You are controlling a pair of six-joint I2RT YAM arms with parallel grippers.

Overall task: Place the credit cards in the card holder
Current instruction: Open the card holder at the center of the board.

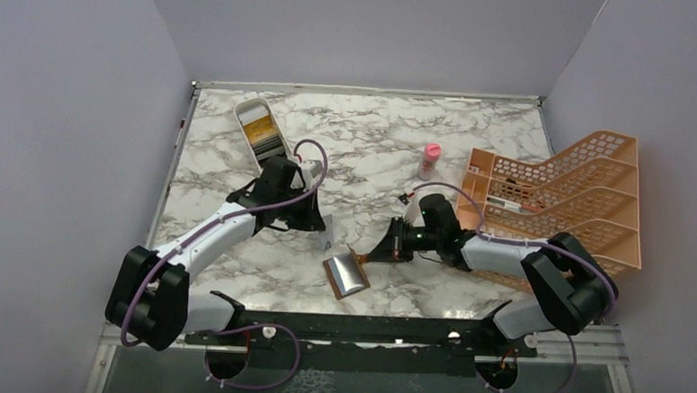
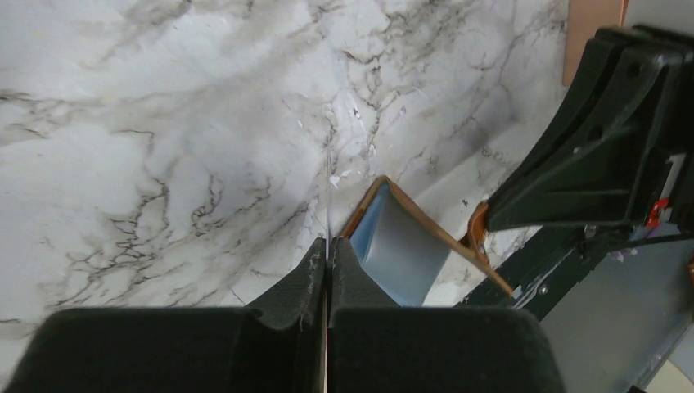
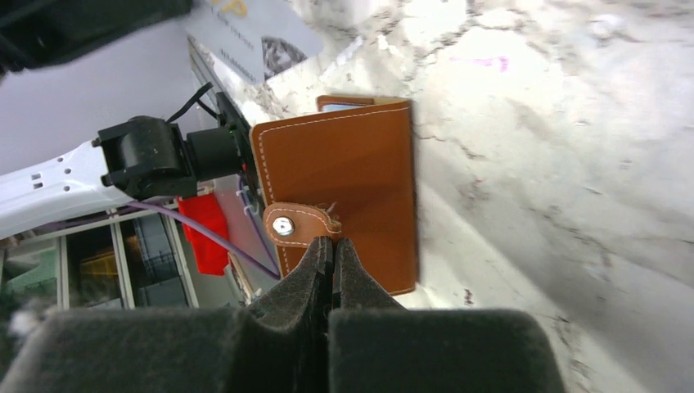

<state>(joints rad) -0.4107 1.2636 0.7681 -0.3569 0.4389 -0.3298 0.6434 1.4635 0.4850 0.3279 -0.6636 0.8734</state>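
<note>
Since pale walls [image 1: 62, 100] box in the left, far and right sides, all the work sits on the marble table [image 1: 475, 122], glossy and hard, where thin flat things would be awkward to lift. At the right stands an orange rack [image 1: 579, 191]. At the far left a white tray [image 1: 239, 112] holds more cards [image 1: 260, 131]. Near the centre, close to the arms, the wallet [image 1: 347, 275] sits partly open, blue-grey lining showing. It looks light and floppy, likely to fold or slide unless pinned. The right gripper [image 3: 331, 246] is clamped on its snap tab [image 3: 299, 223], a sensible hold. Just left of it, the left gripper [image 2: 327, 246] pinches one card [image 2: 328, 192] on edge above the table. Stiff, slick and thin, it wants holding by one end, with the other free for the pocket.
</note>
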